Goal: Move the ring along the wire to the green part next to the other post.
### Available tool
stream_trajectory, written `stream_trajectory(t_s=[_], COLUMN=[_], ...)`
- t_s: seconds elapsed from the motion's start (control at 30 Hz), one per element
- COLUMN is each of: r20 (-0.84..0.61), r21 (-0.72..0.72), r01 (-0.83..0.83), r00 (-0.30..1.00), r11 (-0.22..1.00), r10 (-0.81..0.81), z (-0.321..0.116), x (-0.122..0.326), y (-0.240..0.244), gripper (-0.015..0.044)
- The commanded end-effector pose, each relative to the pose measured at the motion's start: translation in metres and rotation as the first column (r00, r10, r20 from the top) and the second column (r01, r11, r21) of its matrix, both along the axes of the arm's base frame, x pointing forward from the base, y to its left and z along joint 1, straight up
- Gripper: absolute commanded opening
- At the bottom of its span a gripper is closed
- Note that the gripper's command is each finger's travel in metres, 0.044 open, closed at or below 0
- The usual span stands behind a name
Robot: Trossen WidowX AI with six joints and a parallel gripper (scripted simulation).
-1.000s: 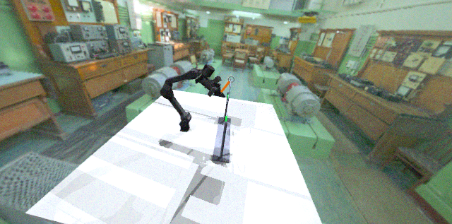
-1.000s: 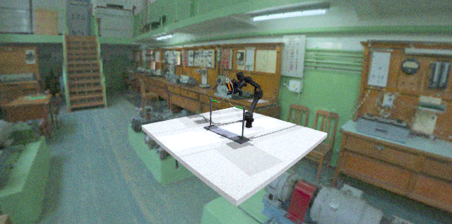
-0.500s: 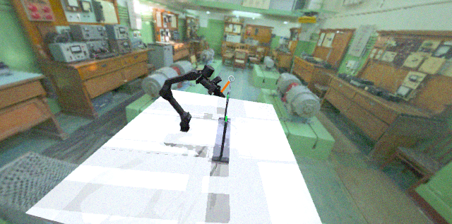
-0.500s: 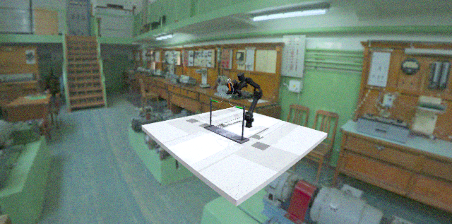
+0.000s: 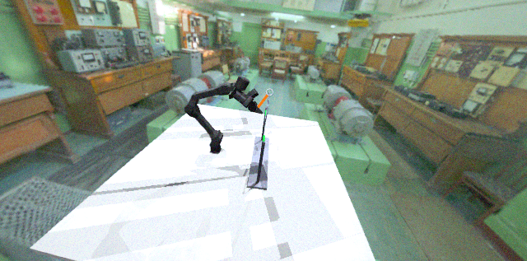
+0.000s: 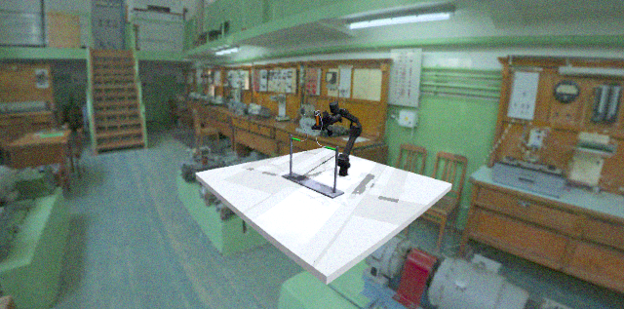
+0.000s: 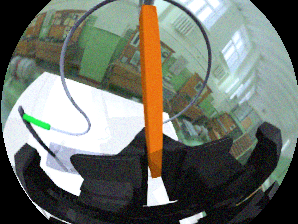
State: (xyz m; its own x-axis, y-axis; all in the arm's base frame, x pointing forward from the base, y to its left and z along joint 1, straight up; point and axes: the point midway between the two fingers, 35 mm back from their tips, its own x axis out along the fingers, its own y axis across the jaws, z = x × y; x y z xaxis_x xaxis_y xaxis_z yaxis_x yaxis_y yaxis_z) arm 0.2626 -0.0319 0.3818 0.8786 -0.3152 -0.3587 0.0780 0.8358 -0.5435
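My gripper [image 5: 258,108] [image 7: 148,130] is shut on the orange handle [image 5: 263,100] [image 6: 318,118] [image 7: 151,75], well above the stand. The handle points up from the fingers, tilted in the top view. The ring [image 5: 269,92] is at its upper end, high on the arched part of the wire; its body is above the wrist view. The thin grey wire [image 7: 62,70] arches on both sides behind the handle. Green parts [image 6: 295,139] [image 6: 331,148] sit beside the two posts [image 6: 291,158] [image 6: 335,173]. Whether the ring touches the wire cannot be told.
The posts stand on a dark base plate [image 6: 317,186] [image 5: 253,175] on the white table [image 5: 173,212] [image 6: 273,212]. The wrist view shows one green part [image 7: 37,121] low at the left. The arm reaches in from the left in the top view.
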Motion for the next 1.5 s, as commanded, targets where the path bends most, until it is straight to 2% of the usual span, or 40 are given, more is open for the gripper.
stream_trajectory(t_s=[0.0, 0.73, 1.47], r20=[0.008, 0.021, 0.033], r21=[-0.053, -0.326, -0.574], r01=[0.001, 0.008, 0.017], r00=[1.000, 1.000, 0.999], r11=[0.999, 0.945, 0.819], r10=[-0.001, -0.001, 0.002], z=[0.002, 0.007, 0.014], x=[-0.001, -0.001, -0.001], y=[-0.001, -0.007, -0.012], gripper=[-0.0150, -0.0150, -0.0150])
